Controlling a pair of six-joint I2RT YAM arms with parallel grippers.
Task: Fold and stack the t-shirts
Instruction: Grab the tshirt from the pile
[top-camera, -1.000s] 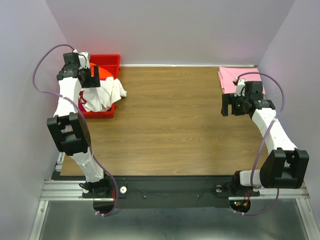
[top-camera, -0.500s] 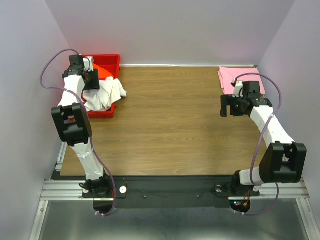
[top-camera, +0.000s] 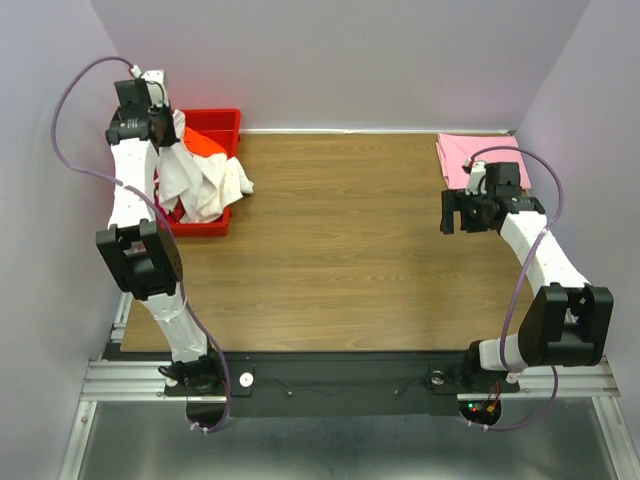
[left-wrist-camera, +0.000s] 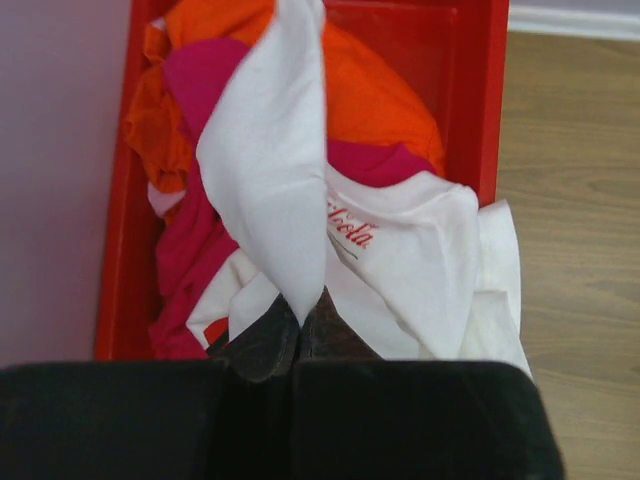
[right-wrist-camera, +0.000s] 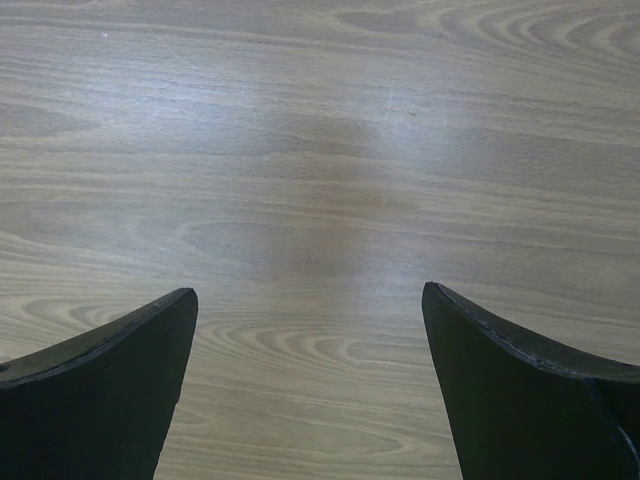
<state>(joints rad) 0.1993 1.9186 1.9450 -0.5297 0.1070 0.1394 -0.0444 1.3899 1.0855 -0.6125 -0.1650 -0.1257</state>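
My left gripper (left-wrist-camera: 298, 306) is shut on a fold of the white t-shirt (left-wrist-camera: 270, 170), which rises in a peak from the red bin (left-wrist-camera: 470, 60). Red script print (left-wrist-camera: 350, 228) shows on the shirt's lower part. Orange (left-wrist-camera: 375, 90) and magenta (left-wrist-camera: 195, 70) t-shirts lie under it in the bin. From above, the left gripper (top-camera: 163, 132) is raised over the bin's back left, and the white t-shirt (top-camera: 200, 180) drapes down from it and over the bin's right rim. A folded pale pink t-shirt (top-camera: 462, 155) lies at the back right. Just in front of it, my right gripper (top-camera: 458, 222) hovers open and empty.
The red bin (top-camera: 222, 120) stands at the table's back left corner against the wall. The wooden table (right-wrist-camera: 320, 150) fills the right wrist view below the open right gripper (right-wrist-camera: 310, 300). Purple walls close in the left, back and right sides.
The left gripper has closed on the white t-shirt and lifted up and to the back left, drawing the cloth up out of the bin. The right arm has barely moved.
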